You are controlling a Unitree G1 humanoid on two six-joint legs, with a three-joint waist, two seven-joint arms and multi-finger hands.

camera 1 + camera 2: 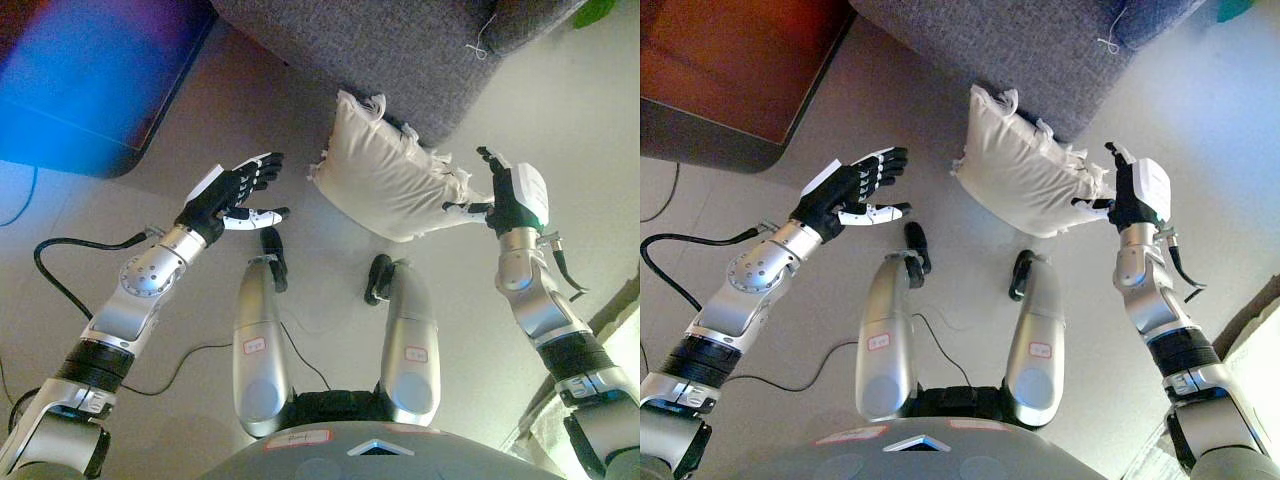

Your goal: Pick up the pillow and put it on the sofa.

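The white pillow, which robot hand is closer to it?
Right. The right hand hovers over the pillow at its right edge; the left hand is open, apart on its left.

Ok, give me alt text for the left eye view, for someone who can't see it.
A white fringed fabric pillow lies on the floor against a grey upholstered sofa. The robot's right hand hovers over its right edge with fingers open; the left hand hovers open, apart from the pillow.

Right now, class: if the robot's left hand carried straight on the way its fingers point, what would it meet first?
Most likely the white tasselled pillow on the floor: the open left hand points toward its near edge across bare floor, though depth is unclear.
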